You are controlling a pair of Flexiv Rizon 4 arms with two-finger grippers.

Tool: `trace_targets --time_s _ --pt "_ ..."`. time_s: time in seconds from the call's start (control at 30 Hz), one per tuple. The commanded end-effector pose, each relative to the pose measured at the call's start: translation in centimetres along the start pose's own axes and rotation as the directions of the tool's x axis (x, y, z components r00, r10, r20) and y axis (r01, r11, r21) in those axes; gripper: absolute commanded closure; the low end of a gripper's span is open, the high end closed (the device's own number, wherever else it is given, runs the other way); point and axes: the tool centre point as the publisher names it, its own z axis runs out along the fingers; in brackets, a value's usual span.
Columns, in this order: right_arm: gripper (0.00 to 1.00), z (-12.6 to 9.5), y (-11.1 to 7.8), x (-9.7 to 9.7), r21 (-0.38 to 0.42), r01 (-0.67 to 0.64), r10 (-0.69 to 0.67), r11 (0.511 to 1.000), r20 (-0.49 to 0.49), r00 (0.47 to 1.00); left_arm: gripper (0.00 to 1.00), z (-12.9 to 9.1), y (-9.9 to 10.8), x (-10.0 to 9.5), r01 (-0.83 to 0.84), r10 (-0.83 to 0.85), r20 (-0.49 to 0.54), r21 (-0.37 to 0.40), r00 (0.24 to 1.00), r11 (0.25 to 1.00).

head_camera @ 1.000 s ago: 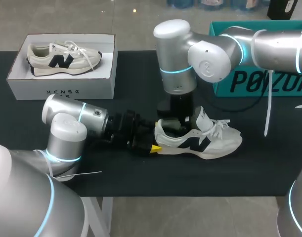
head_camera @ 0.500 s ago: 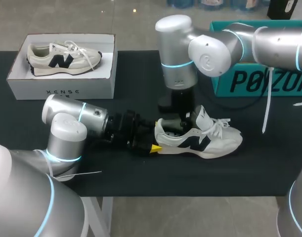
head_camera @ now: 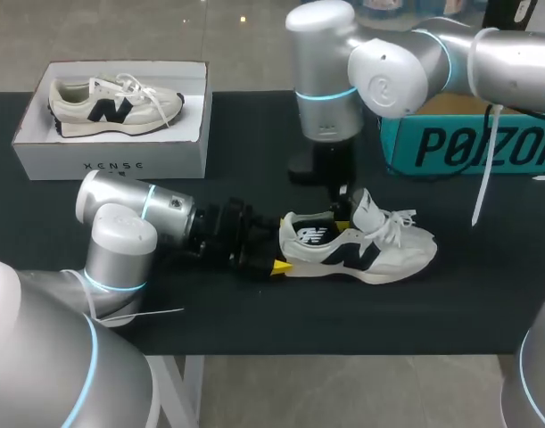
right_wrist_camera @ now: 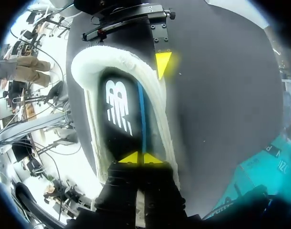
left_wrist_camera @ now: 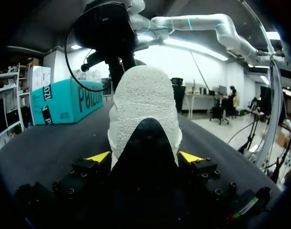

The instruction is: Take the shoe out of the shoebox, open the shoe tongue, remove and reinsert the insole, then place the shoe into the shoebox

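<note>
Right gripper (right_wrist_camera: pixel 141 158) has risen, its tips pinching the black logo-printed insole (right_wrist_camera: pixel 119 109) edge and lifting it out of the white-and-navy mesh sneaker (head_camera: pixel 388 254). Left gripper (left_wrist_camera: pixel 144 156) clamps the heel. Insole removal looks underway.

The left arm (head_camera: pixel 129 214) is stretched low along the table, its gripper (left_wrist_camera: pixel 144 157) clamped on the shoe (left_wrist_camera: pixel 144 100) heel from both sides. The right arm (head_camera: pixel 379 71) is held wrist-down above, its gripper (right_wrist_camera: pixel 140 158) pinched on the insole (right_wrist_camera: pixel 117 107) edge.

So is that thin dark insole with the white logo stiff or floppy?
Probably floppy: the thin dark insole looks sheet-like, rising from the white sneaker toward the right gripper. Likely light: a fingertip pinch at one end seems to hold it.
</note>
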Motion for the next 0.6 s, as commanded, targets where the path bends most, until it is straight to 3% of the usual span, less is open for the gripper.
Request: trace_targets --time_s 0.03,0.4,0.6 --pt "1.00 -1.2 -1.5 -0.3 -0.017 -0.021 0.021 1.000 0.019 1.000 1.00 0.2 0.2 -0.1 0.000 0.000 -0.001 0.000 1.000 1.000" --pt "1.00 -2.1 -4.4 -1.3 -0.073 -0.093 0.095 0.993 0.031 0.995 1.00 0.2 0.2 -0.1 0.000 0.000 -0.001 0.000 1.000 1.000" --pt "1.00 -2.4 -1.9 -1.3 -0.079 -0.035 0.037 0.996 0.028 0.999 1.00 0.2 0.2 -0.1 0.000 0.000 -0.001 0.000 1.000 1.000"
